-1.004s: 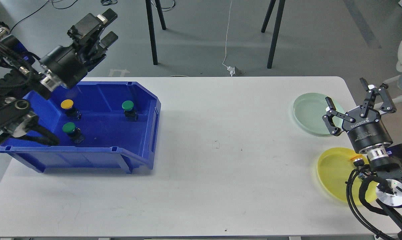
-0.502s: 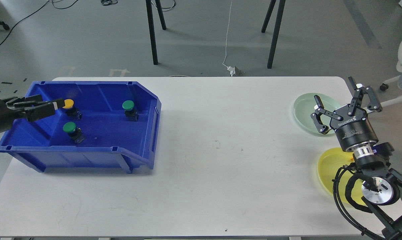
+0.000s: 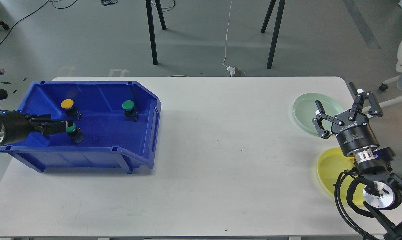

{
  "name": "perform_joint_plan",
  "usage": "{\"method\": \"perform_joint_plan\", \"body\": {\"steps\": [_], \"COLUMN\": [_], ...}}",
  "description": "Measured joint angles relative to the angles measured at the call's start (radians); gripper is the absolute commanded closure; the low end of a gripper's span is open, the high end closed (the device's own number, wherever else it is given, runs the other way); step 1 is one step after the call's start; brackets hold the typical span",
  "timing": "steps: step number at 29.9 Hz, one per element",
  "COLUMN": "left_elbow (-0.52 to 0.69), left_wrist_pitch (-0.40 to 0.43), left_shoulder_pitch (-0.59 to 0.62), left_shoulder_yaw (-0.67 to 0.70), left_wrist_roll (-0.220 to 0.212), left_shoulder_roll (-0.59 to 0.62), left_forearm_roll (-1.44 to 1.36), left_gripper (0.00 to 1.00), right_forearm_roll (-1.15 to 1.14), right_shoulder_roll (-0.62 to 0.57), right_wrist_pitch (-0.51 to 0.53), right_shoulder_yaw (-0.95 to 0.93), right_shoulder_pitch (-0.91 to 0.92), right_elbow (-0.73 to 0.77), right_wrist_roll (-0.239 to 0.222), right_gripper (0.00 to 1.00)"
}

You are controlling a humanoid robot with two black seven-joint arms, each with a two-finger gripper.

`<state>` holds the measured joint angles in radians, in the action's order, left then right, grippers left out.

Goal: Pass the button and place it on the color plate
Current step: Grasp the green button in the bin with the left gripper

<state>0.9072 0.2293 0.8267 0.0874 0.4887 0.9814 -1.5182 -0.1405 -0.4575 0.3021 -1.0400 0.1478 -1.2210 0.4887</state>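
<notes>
Presently the left gripper (image 3: 66,127) slants down inside the blue bin (image 3: 144,100), fingers by the near green button (image 3: 71,128); whether they have clamped it cannot be told. Recommend seating squarely on the cap before lifting, clear of the yellow button (image 3: 67,104). The right gripper (image 3: 346,103) waits spread beside the green plate (image 3: 306,110) and yellow plate (image 3: 329,166).

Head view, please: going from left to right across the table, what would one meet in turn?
Left gripper → yellow button → far green button → bin's right wall → bare table → green plate → right gripper. The near green button and the yellow plate overlap others, so I leave them out.
</notes>
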Motion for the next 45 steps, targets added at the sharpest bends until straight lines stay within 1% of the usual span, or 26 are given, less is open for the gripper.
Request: {"method": "perform_joint_plan", "body": {"steps": [15, 20, 28, 33, 38, 45], "left_elbow": [-0.068, -0.121, -0.141, -0.148, -0.148, -0.149], "left_wrist_pitch": [0.012, 0.011, 0.01, 0.01, 0.01, 0.01], "left_shoulder_pitch": [0.007, 0.008, 0.008, 0.006, 0.003, 0.003], "left_shoulder_yaw": [-0.007, -0.019, -0.02, -0.021, -0.021, -0.035], "left_wrist_roll": [0.0, 0.0, 0.0, 0.0, 0.0, 0.0], "left_shoulder_roll": [-0.095, -0.134, -0.154, -0.157, -0.158, -0.156], "left_forearm_roll": [-0.004, -0.004, -0.005, -0.005, -0.005, -0.005], "left_gripper": [0.1, 0.1, 0.11, 0.14, 0.19, 0.21], "right_forearm_roll": [0.001, 0.002, 0.002, 0.002, 0.002, 0.002], "right_shoulder_roll": [0.0, -0.002, -0.004, -0.006, -0.007, -0.007], "right_wrist_pitch": [0.0, 0.0, 0.0, 0.0, 0.003, 0.006], "right_shoulder_yaw": [0.0, -0.001, -0.002, 0.0, 0.0, -0.002], "right_shoulder_pitch": [-0.001, -0.001, -0.001, -0.002, -0.006, -0.008], "right_elbow": [0.008, 0.003, 0.0, -0.001, -0.001, -0.002], "right_wrist_roll": [0.0, 0.0, 0.0, 0.0, 0.0, 0.0], "right_gripper": [0.04, 0.04, 0.04, 0.04, 0.04, 0.04]}}
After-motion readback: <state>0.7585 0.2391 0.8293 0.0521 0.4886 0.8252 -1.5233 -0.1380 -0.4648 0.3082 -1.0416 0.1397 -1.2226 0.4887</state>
